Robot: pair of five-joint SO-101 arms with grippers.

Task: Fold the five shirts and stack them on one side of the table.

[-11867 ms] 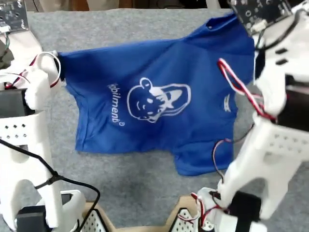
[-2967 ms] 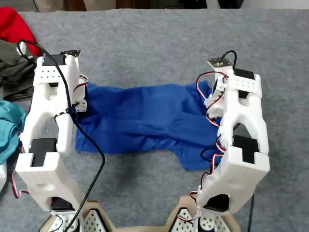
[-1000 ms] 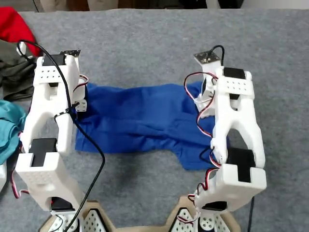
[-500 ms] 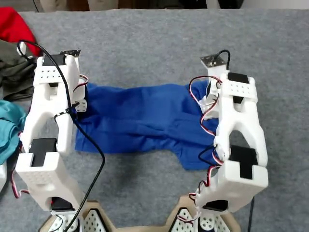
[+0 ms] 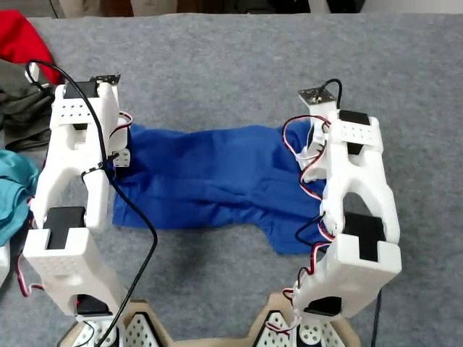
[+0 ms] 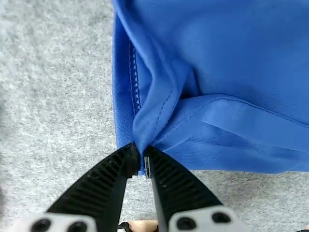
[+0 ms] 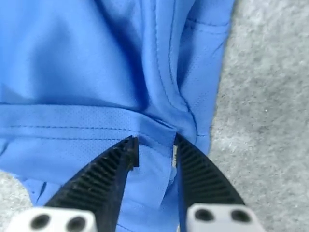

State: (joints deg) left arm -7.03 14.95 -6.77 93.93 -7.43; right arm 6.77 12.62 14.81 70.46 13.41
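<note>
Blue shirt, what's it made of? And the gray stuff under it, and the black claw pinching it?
The blue shirt looks like thin, smooth knit cloth, maybe polyester: slight sheen, tiny mesh holes, stitched hems. The gray table cover looks like felt or carpet: matte, fuzzy, speckled. The left claw seems hard black plastic with ridged inner faces.

Bright, even light fr. above; soft shadows in shirt (image 6: 217, 72) folds.
</note>
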